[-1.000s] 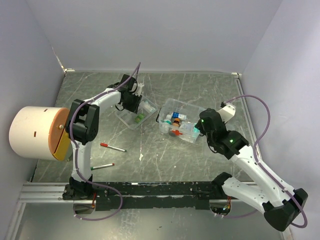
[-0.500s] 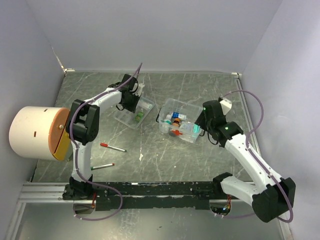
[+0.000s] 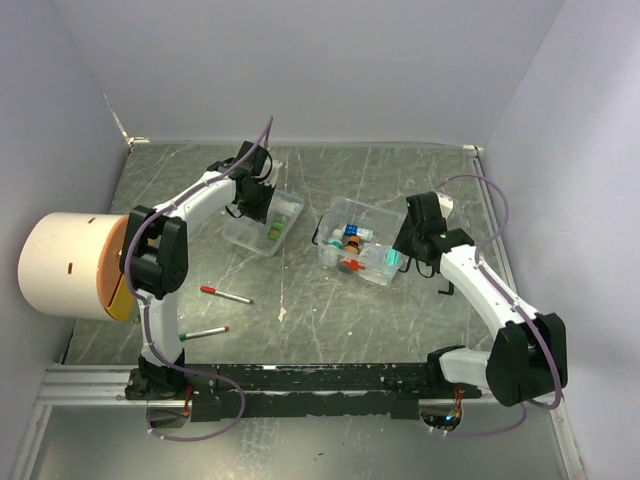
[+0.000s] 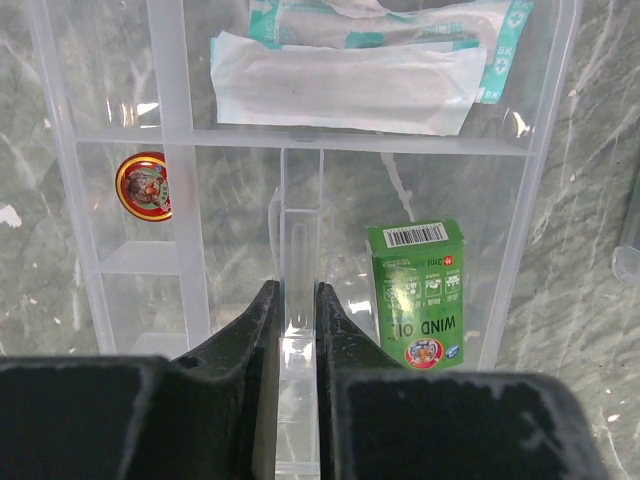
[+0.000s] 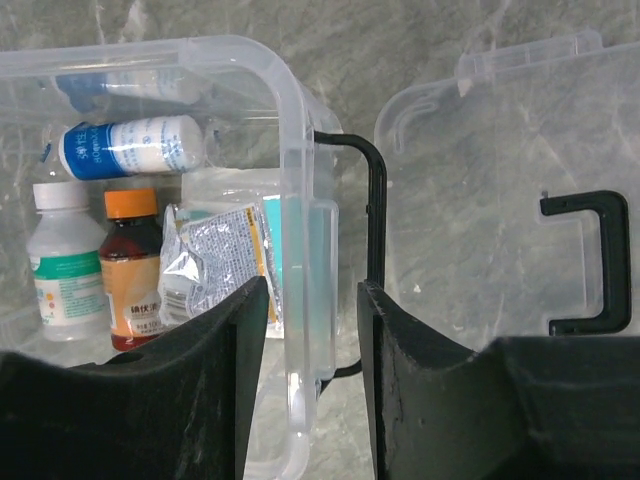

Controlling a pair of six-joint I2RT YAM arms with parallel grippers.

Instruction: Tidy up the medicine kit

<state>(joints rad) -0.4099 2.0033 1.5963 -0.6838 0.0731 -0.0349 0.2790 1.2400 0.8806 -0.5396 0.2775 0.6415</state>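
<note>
Left wrist view showed the left gripper clamped on the centre rib of the clear plastic divided tray, which lay at 9 o'clock of the clear plastic rectangular box, while the right gripper straddled the box wall with jaws apart; restowing the tray apparently remained.

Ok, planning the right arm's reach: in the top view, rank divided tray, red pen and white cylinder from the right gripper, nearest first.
1. divided tray, beyond the kit box from the right gripper.
2. red pen, left of centre.
3. white cylinder, far left edge.
</note>
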